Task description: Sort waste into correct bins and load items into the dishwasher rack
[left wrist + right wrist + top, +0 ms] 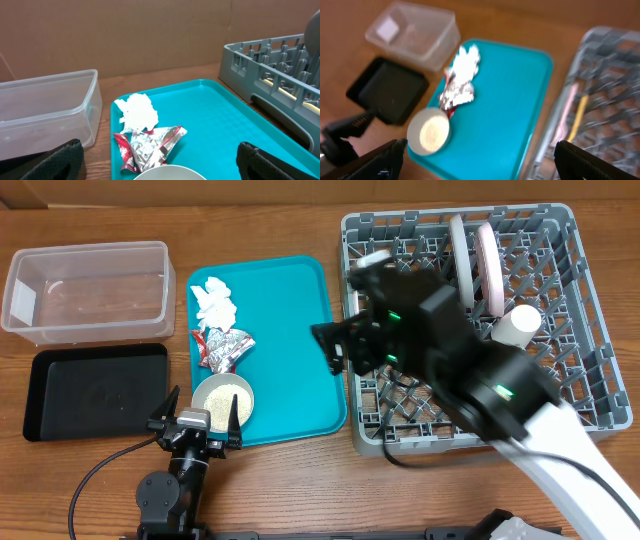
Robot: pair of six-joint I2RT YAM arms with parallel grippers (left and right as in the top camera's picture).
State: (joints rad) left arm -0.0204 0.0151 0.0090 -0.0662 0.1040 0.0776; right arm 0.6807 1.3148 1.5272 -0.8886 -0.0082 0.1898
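Observation:
The small white bowl (222, 398) holds rice-like grains and stands at the near left of the teal tray (290, 330). Behind it lie the red-and-silver foil wrapper (222, 345) and the crumpled white napkin (213, 302). My left gripper (200, 425) is open at the tray's near edge, its fingers either side of the bowl's rim (167, 174). My right gripper (335, 348) is open and empty above the tray's right edge. The rack (560, 370) holds the pink plate (462, 265), the white plate (487, 265) and the cup (515, 325).
The clear tub (85, 285) stands at the far left, with the black tray (95, 390) in front of it. A thin yellow utensil (577, 117) lies in the rack. The right arm reaches across the rack's near half. A cable trails from the left arm.

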